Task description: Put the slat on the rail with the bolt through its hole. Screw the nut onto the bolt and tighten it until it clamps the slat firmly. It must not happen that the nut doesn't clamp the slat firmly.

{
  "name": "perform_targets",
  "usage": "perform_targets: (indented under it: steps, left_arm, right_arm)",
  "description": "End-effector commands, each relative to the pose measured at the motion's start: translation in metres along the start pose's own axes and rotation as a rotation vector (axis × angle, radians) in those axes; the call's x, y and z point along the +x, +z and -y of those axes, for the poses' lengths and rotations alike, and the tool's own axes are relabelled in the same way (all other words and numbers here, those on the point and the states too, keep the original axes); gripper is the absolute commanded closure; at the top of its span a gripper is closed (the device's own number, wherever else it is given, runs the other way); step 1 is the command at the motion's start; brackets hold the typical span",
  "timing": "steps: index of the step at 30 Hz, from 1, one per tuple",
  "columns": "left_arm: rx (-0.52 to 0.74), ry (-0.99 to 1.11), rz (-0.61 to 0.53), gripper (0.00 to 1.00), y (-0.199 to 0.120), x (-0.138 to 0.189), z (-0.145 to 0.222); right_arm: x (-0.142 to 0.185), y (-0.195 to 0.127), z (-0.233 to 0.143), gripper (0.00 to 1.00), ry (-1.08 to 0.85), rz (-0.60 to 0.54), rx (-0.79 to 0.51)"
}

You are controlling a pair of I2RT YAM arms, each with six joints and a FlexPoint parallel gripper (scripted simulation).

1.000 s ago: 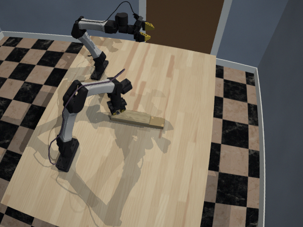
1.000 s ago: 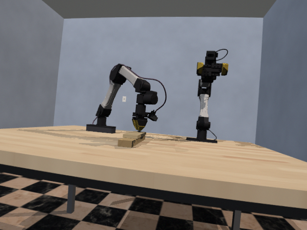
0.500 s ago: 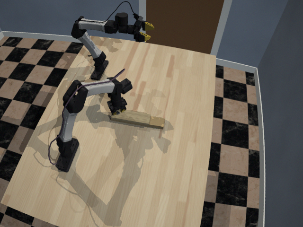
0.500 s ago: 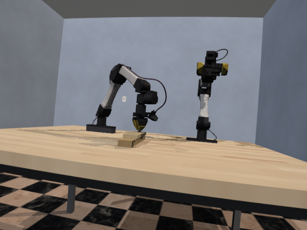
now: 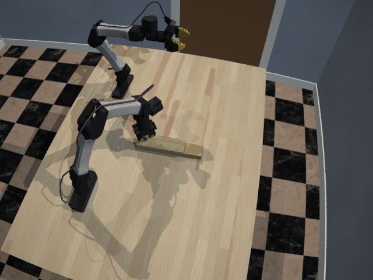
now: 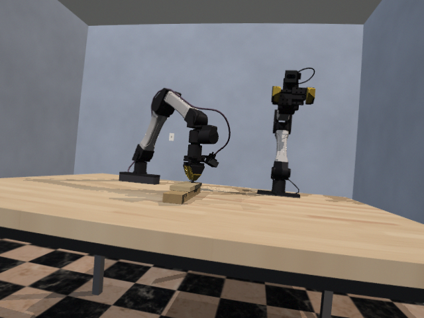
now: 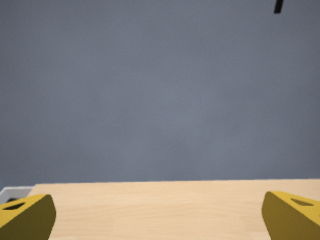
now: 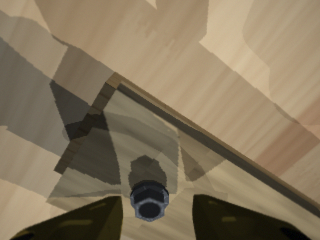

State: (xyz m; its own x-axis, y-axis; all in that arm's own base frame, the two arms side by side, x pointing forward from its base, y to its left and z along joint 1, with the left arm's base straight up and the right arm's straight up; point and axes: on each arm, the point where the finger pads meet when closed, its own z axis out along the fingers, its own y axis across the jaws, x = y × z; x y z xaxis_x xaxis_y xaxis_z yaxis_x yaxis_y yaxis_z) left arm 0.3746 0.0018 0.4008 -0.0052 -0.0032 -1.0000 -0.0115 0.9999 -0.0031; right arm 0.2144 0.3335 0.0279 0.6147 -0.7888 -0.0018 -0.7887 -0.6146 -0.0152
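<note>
- Top view: slat [image 5: 165, 144] [image 6: 183, 186] [image 8: 145, 132] on rail [image 5: 194, 151] [image 6: 173, 197] [image 8: 85, 131];
- nut [image 5: 144, 139] [image 8: 150, 201] atop; clamping unconfirmed;
- right fingers [image 5: 147, 138] [image 6: 193, 178] part-open, gripping nothing; left fingers [image 5: 187, 39] [image 6: 293, 95] wide open.

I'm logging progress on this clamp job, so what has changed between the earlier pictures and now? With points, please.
Nothing has plainly moved: the left gripper [image 5: 184, 39] [image 6: 293, 95], the right gripper [image 5: 146, 137] [image 6: 193, 179], the slat [image 5: 168, 143] [image 6: 183, 186] and the rail [image 5: 193, 150] [image 6: 173, 197] look as they were. Whether the right fingers shifted slightly, or the nut [image 8: 149, 202] turned, I can't tell; there is no earlier wrist view.
</note>
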Motion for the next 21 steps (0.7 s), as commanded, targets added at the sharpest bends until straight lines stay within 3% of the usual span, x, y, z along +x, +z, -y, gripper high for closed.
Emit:
perform_targets:
  steps: [1, 21]
  left_arm:
    - [0.002, 0.002, 0.020, 0.00, -0.0019, -0.0075, 0.0007]
    - [0.002, 0.002, 0.020, 0.00, -0.0019, -0.0075, 0.0007]
  right_arm:
    - [0.0005, 0.0096, -0.0019, 0.64, -0.001, 0.007, -0.011]
    - [0.0006, 0.0144, -0.0020, 0.64, -0.001, 0.007, -0.011]
